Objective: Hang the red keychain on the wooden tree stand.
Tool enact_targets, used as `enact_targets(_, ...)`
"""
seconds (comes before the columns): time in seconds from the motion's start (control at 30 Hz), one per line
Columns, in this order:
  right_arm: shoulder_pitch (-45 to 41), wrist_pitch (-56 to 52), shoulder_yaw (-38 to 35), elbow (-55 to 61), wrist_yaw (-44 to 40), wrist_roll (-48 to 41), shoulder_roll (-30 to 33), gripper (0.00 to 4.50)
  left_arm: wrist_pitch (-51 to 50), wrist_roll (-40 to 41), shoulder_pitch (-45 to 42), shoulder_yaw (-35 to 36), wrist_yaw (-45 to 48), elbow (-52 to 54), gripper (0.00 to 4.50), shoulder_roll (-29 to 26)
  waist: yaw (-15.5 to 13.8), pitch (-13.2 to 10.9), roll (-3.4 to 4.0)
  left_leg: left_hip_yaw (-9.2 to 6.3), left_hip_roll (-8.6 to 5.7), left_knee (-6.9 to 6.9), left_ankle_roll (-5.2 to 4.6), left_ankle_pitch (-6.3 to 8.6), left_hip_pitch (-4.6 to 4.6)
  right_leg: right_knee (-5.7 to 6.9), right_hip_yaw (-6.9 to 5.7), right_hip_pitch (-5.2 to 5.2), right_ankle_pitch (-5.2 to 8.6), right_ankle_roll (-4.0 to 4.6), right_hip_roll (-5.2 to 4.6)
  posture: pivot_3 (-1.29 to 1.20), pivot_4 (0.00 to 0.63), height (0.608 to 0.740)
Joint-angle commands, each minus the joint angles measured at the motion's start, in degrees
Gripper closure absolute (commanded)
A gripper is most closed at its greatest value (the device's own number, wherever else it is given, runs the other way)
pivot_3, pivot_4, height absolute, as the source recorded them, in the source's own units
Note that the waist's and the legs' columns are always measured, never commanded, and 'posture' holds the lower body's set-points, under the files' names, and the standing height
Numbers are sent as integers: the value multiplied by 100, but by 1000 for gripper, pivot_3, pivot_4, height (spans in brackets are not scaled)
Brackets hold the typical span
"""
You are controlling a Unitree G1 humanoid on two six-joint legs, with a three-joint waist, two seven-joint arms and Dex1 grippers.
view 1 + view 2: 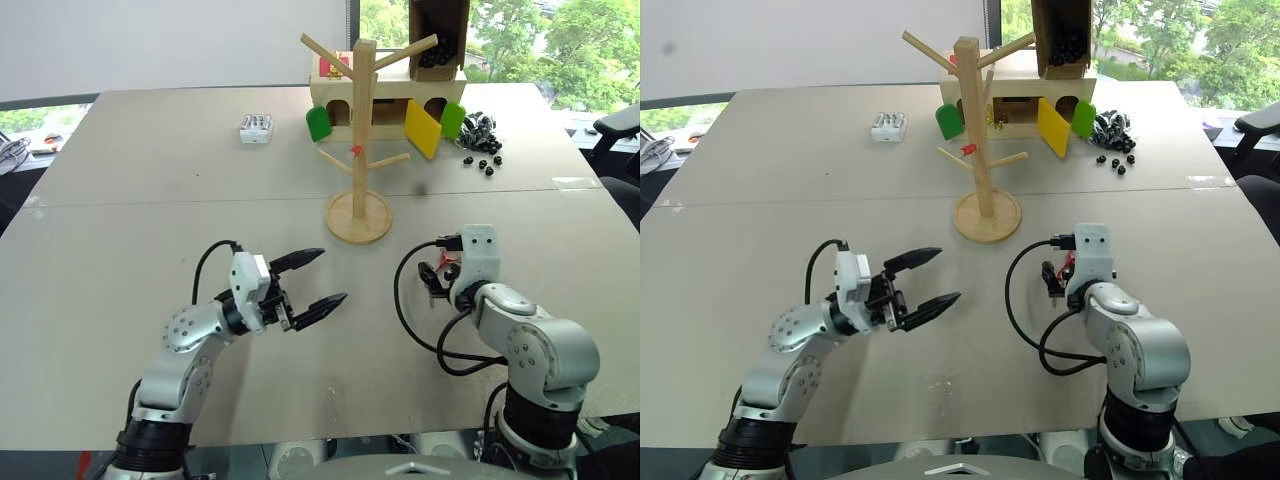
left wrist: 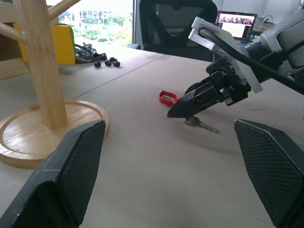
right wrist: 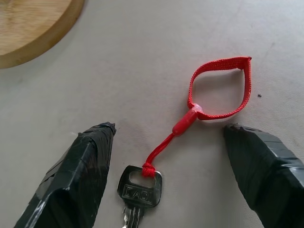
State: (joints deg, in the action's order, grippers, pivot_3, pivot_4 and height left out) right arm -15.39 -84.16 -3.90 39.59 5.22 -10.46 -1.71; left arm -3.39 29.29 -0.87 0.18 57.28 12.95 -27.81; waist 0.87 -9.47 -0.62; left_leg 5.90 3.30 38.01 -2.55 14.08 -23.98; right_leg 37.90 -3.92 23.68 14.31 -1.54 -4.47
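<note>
The red keychain [image 3: 185, 122] lies flat on the table, its red loop joined by a cord to a small silver key [image 3: 140, 190]. My right gripper [image 3: 170, 128] is open and points down over it, one finger on each side, touching nothing. The keychain's loop [image 2: 167, 98] also shows in the left wrist view, just beyond the right gripper's fingertips. The wooden tree stand [image 1: 362, 130] stands upright on its round base [image 1: 358, 217], a little beyond and to the left of the right gripper. My left gripper [image 1: 331, 275] is open and empty, level, pointing right toward the keychain.
A wooden box house [image 1: 390, 100] with green and yellow flaps stands behind the tree stand. Small black pieces [image 1: 480, 135] lie scattered to its right. A small white box [image 1: 256, 127] sits at the back left. An office chair [image 2: 175, 23] stands past the table's right edge.
</note>
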Motion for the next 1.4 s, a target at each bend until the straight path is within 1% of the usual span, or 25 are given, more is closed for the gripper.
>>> enact_targets(0.03, 21, 290, 79, -68, 116, 144, -142, 548, -19, 100, 11, 126, 9, 298, 0, -90, 2, 0, 0, 0, 0, 0, 0, 0, 0, 0, 0, 0, 0, 0, 0, 0, 150, 740)
enact_targets(0.37, 22, 746, 185, -516, 144, 359, -297, 548, -18, 82, 68, 163, -49, 380, 0, -134, 11, 5, -9, -1, 1, 0, 0, 0, 1, 0, 0, 0, 1, -2, -1, 0, 150, 740)
enact_targets(0.4, 20, 754, 190, -537, 137, 371, -294, 1066, -17, 80, 74, 167, -60, 388, 0, -130, 11, 7, -11, -1, 2, 0, 0, 0, 1, 0, 0, 0, 0, -1, -1, 0, 150, 740)
enact_targets(0.47, 26, 767, 188, -553, 124, 390, -282, 1830, -15, 75, 85, 164, -79, 400, 0, -126, 23, 7, -12, -1, 2, 0, 0, 0, 1, -1, 0, 0, 1, -1, -1, 0, 150, 740)
enact_targets(0.6, 24, 757, 180, -576, 84, 442, -277, 3722, -11, 89, 109, 189, -110, 412, 0, -139, 46, 7, -12, -1, 4, -6, 1, 0, 1, -1, 0, 3, 1, 0, 0, 0, 150, 740)
enact_targets(0.67, 23, 760, 178, -581, 71, 457, -278, 4420, -13, 97, 119, 198, -123, 419, 0, -138, 47, 7, -12, -1, 3, -14, 1, 0, 2, -4, 0, 4, 1, 1, 1, 0, 150, 740)
enact_targets(0.83, -19, 779, 131, -592, 28, 466, -252, 4420, -21, 113, 137, 233, -150, 423, 0, -123, 65, 7, -12, 0, 2, -21, 1, 0, 2, -10, 0, 3, 1, 1, 0, 0, 150, 740)
enact_targets(0.93, 16, 1160, 62, -479, -251, 352, -36, 4420, -41, 129, 129, 257, -227, 456, 0, -71, 83, 7, -12, 0, 2, -21, 1, 0, 2, -10, 0, 3, 2, 0, 0, 0, 150, 740)
enact_targets(1.0, 101, 1723, 17, -295, -755, 228, 488, 4420, -48, 122, 114, 273, -324, 481, 0, -19, 78, 3, -9, 0, 1, -21, 1, 0, 2, -11, 0, 3, 1, 0, -2, 0, 150, 740)
enact_targets(1.17, 71, 3032, -545, 264, -2373, -439, 1957, 4420, -330, 223, 12, 351, -878, 924, 0, 121, 56, -7, -11, 0, -7, -27, 0, 0, -4, -25, 0, 4, 1, -4, -7, 0, 150, 740)
enact_targets(1.27, 23, 3706, -509, 399, -3031, -606, 2628, 4420, -754, 419, -219, 408, -1238, 1322, 0, 71, 27, -11, -16, -3, -5, -34, 0, 0, 0, -27, -1, 2, 9, -16, 0, 0, 150, 740)
enact_targets(1.33, -106, 4132, -334, 416, -3412, -665, 2969, 4420, -1281, 755, -522, 518, -1547, 1651, 0, -60, 18, -13, -19, -5, -4, -37, 1, -1, 3, -25, 0, 3, 12, -21, 7, 0, 150, 740)
enact_targets(1.4, -224, 4362, -208, 334, -3525, -692, 3086, 4420, -1658, 1011, -747, 613, -1734, 1831, 0, -170, 15, -13, -20, -13, -3, -37, 2, -2, 6, -24, 5, 3, 13, -23, 17, 0, 150, 740)
